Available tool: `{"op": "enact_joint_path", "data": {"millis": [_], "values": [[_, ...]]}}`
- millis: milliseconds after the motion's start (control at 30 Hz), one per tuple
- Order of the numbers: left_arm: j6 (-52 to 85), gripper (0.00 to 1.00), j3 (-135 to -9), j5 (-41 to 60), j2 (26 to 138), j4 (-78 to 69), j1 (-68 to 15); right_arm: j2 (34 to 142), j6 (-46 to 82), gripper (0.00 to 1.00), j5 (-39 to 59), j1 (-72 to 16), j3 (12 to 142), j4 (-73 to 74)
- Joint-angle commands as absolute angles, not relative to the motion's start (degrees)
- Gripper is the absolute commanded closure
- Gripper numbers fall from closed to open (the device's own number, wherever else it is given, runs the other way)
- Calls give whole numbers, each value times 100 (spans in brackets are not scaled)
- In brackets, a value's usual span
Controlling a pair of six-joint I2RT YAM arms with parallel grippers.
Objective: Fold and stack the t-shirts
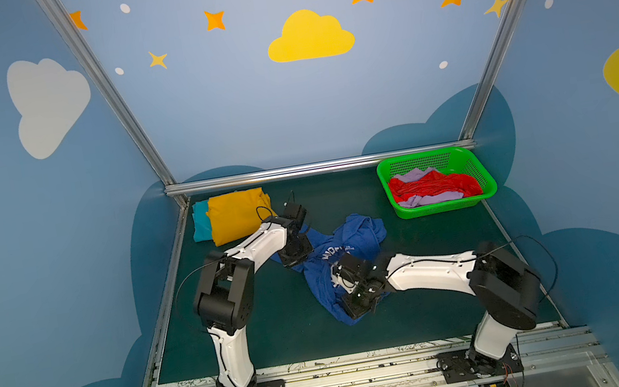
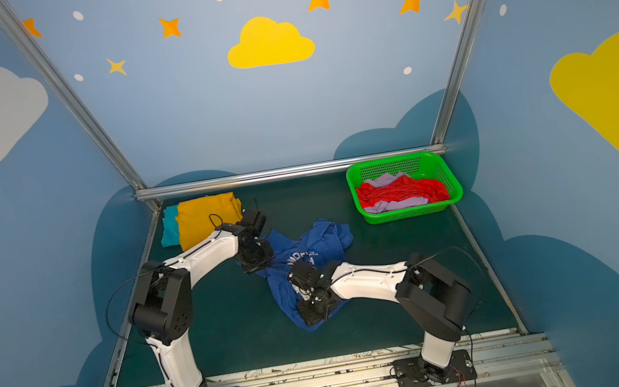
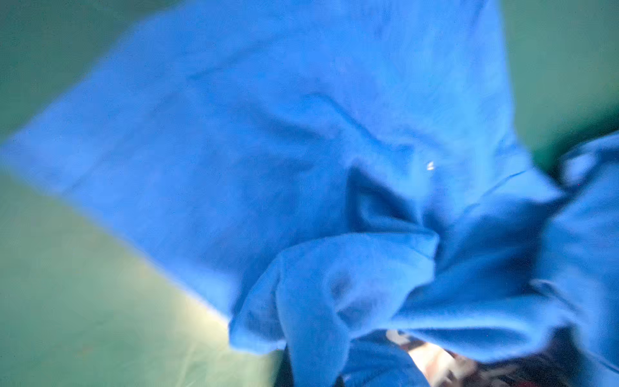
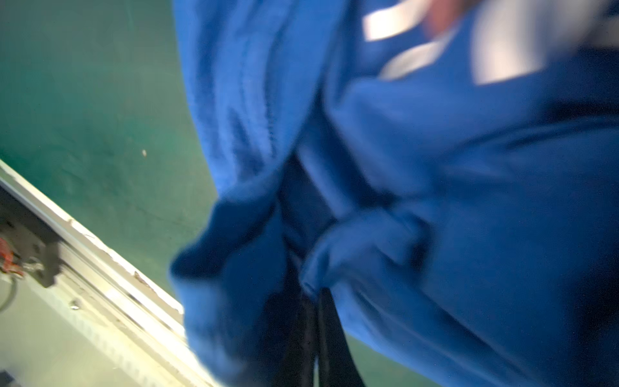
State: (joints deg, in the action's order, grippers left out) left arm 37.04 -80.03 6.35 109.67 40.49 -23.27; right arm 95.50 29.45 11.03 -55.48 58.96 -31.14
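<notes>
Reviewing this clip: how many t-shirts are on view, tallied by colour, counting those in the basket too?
blue t-shirt: 1
mustard yellow t-shirt: 1
teal t-shirt: 1
red t-shirt, in the green basket: 1
lilac t-shirt, in the same basket, seemingly one piece: 1
Total: 5

Five tees, one of each colour: blue tee, yellow tee, teal tee, red tee, lilac tee; one basket; two arms: left arm, right arm.
</notes>
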Motion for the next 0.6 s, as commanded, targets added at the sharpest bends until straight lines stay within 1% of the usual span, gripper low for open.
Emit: {"op": "enact_joint_path", "data": {"millis": [0,100,167,200,267,300,367,467,567], "values": [[3610,96,-8230,556,10397,4393,-2105,8572,2800,100,1056,-5039,6236,-3721],[3491,96,-8515,440,10039,4520,-2006,7887,2487,100,478,-4596,6767,-4384],[3449,96,-8756,369,9829,4557,-1965,7399,2257,100,-71,-4321,7047,-4537],[3451,96,-8880,377,9744,4561,-1945,7206,2335,100,-376,-4261,7083,-4487],[3497,96,-9170,442,9588,4482,-1934,6749,2246,100,-800,-4167,6972,-4006],[3546,96,-9297,491,9527,4423,-1934,6477,2042,100,-937,-4149,6823,-3570],[3590,96,-9582,672,9404,4281,-1934,6066,1941,100,-1175,-4090,6840,-3141],[3730,96,-10003,870,9351,4107,-1935,5905,1824,100,-1639,-4018,7406,-3282],[3854,96,-10557,1126,9564,4052,-1965,5836,1520,100,-1817,-3973,7958,-3235]]}}
